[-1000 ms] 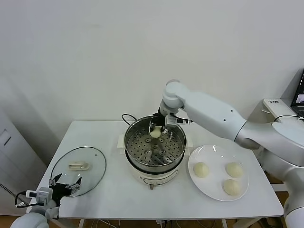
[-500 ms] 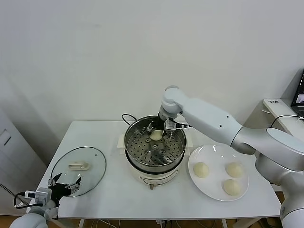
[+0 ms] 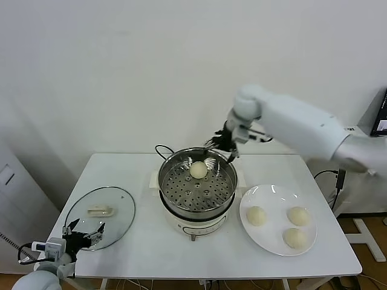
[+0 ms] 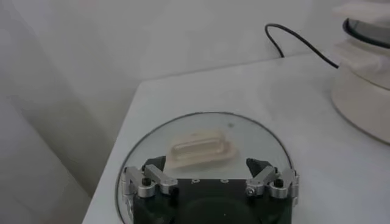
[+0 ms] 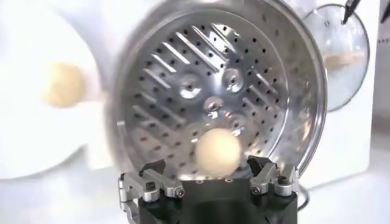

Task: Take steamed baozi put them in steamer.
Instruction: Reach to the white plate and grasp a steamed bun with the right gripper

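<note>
A pale cream round dough bun point(image 3: 198, 170) lies on the shiny steel steamer's point(image 3: 166, 175) silver tray, patterned with rows of small dark holes; its base is white, its cord point(image 3: 162, 148) black. Three cream buns point(image 3: 256, 215) sit on a flat white plate point(image 3: 273, 194). The clear round glass lid point(image 3: 118, 212) carries a cream handle on the white tabletop point(image 3: 145, 248)

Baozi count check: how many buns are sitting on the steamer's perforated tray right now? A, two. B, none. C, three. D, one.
D: a single baozi lies on the perforated tray of the steamer, toward its far side, while three other buns rest on the white plate beside it; the right gripper is open above the far rim, holding nothing.
</note>
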Robot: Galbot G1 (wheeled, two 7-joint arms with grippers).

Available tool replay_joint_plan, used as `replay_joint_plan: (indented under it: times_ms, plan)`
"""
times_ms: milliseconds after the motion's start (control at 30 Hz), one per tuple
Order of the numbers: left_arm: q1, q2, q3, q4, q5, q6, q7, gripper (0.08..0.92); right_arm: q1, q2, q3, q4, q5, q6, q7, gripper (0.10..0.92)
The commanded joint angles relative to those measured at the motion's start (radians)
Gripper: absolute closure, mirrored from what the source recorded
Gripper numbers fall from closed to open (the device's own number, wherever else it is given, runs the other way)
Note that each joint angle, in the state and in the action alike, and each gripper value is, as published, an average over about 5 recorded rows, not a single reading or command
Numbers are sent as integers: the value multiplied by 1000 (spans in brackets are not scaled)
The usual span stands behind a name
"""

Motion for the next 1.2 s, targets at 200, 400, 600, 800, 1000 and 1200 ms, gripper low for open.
replay_joint_plan:
  times_ms: [200,400,600,800,1000,1200]
  plan:
    - [4,-1,0,-8,-3,-1,0,177,219,-312,-444,134,521,-754,-22,203]
    - [7,-5,-3,-9,-5,-2,0,177,133,-362,-446,198,544,-799,53,203]
    - [12,-11,-6,-18,-4,-1,0,177,-16,-362,-368,209,545,-839,140,203]
    - [14,-17,-9,-18,-3,-1,0,177,-117,-328,-301,179,513,-860,187,203]
    - [16,-22,-9,-16,-1,-2,0,177,-205,-296,-243,127,467,-862,201,203]
    - [13,-22,-9,-13,-1,-1,0,177,-291,-281,-192,100,424,-863,201,203]
